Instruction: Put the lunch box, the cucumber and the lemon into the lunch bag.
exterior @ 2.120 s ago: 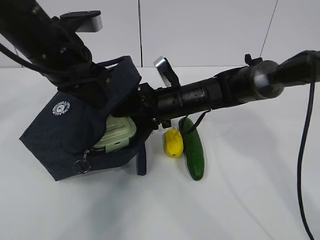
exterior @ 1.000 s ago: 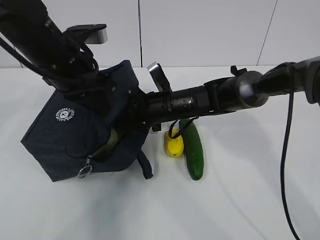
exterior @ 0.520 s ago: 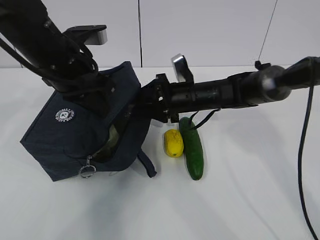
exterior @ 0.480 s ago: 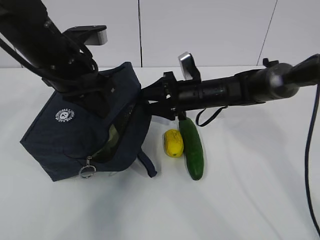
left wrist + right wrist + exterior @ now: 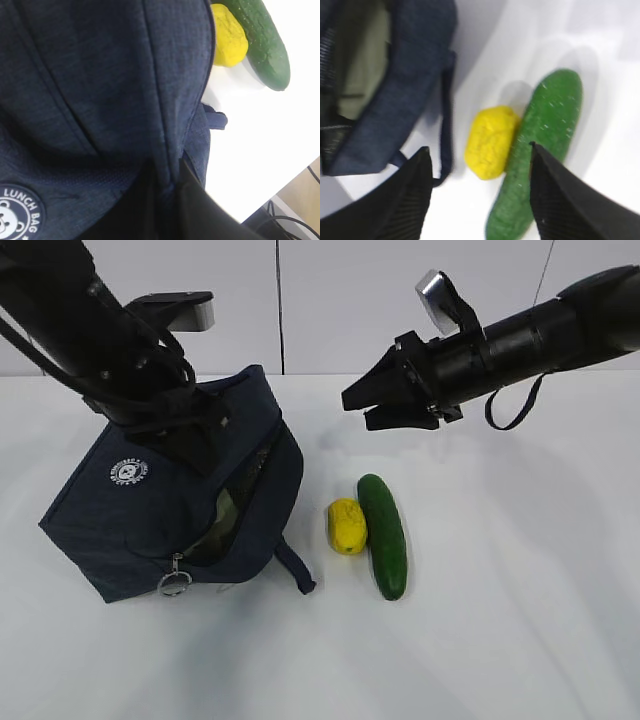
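Observation:
The navy lunch bag (image 5: 150,510) sits tilted on the table with its mouth facing right. My left gripper (image 5: 205,440) is shut on the bag's top edge; in the left wrist view (image 5: 170,182) the fabric is pinched between the dark fingers. The pale green lunch box (image 5: 224,515) shows inside the bag, and also in the right wrist view (image 5: 362,60). The yellow lemon (image 5: 347,525) lies against the dark green cucumber (image 5: 384,535), right of the bag. My right gripper (image 5: 362,408) is open and empty, in the air above them (image 5: 479,147).
One bag handle strap (image 5: 293,568) lies on the white table toward the lemon. The metal zipper ring (image 5: 173,583) hangs at the bag's lower front. A white wall stands behind the table.
My right gripper has drawn out of the bag's mouth and moved up and to the right, empty. The lunch box has stayed in the bag. The left arm has moved down slightly; the lemon and cucumber have not moved.

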